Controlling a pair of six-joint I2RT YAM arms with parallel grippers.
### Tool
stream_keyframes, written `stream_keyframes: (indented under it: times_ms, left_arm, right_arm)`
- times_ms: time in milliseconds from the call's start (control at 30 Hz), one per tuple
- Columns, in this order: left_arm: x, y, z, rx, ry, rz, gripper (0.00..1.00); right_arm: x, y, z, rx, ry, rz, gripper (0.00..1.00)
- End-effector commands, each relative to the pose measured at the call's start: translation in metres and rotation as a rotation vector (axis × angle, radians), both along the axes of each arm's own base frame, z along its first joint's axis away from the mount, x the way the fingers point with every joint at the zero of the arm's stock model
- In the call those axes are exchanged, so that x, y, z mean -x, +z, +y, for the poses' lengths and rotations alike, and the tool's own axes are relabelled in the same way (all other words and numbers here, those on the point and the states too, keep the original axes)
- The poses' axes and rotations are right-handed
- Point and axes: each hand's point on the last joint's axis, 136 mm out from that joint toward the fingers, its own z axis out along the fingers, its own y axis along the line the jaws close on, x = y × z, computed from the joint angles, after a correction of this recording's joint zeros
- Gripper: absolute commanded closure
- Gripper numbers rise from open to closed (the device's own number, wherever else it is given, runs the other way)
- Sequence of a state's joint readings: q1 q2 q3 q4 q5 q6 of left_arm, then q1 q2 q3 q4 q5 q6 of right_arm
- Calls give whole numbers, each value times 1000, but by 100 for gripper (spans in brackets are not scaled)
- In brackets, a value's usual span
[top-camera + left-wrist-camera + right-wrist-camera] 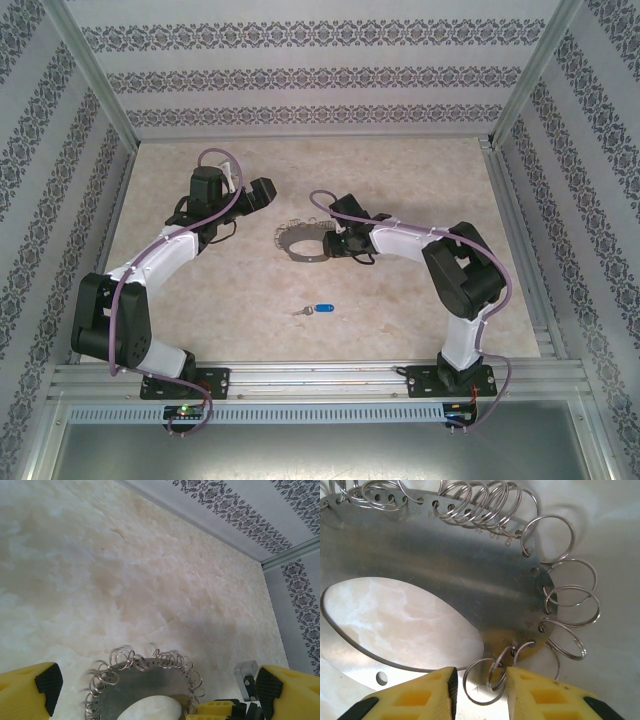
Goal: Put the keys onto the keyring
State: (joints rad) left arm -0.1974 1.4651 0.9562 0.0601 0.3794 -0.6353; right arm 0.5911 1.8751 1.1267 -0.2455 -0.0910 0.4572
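The keyring [300, 258] is a flat grey metal loop lying mid-table, with many small wire rings hooked through holes along its edge. In the right wrist view its plate [445, 555] is close up. My right gripper [481, 690] straddles one small wire ring at the plate's edge. The right finger touches the ring, and a sliver of gap is left at the left finger, so it stands narrowly open. My left gripper [155, 690] hangs wide open just left of and above the keyring [150, 680], holding nothing. The key [318, 310], silver with a blue head, lies alone nearer the bases.
Patterned walls and metal frame posts enclose the marbled table [400, 190] on three sides. A metal rail [320, 378] runs along the near edge between the two arm bases. My right gripper's yellow fingers [220, 711] show at the keyring's right edge.
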Motion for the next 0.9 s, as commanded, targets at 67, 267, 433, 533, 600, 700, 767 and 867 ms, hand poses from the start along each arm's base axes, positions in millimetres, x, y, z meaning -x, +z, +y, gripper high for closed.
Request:
stream_keyframes:
  times_ms: [67, 267, 433, 533, 600, 700, 767, 867]
  left_arm:
    - [-4, 18, -8, 28, -21, -49, 0]
    - [-6, 20, -10, 34, -25, -52, 0]
    - [-6, 20, -10, 35, -26, -53, 0]
    - [-5, 20, -10, 35, -28, -52, 0]
    - [-6, 21, -11, 36, -28, -54, 0]
    - [-6, 20, -11, 37, -28, -52, 0]
    - [-7, 20, -11, 39, -28, -51, 0]
    - [-7, 22, -11, 40, -28, -54, 0]
  right_arm:
    - [-7, -1, -5, 64, 20, -12, 68]
    - [-5, 3, -5, 122, 56, -37, 67]
    - [1, 7, -6, 197, 88, -66, 67]
    - [3, 14, -6, 231, 106, -100, 67]
    - [3, 18, -5, 253, 121, -116, 67]
    - [-1, 25, -1, 266, 143, -133, 67]
    - [-4, 27, 2, 274, 158, -140, 67]
    - [-11, 31, 5, 284, 170, -154, 67]
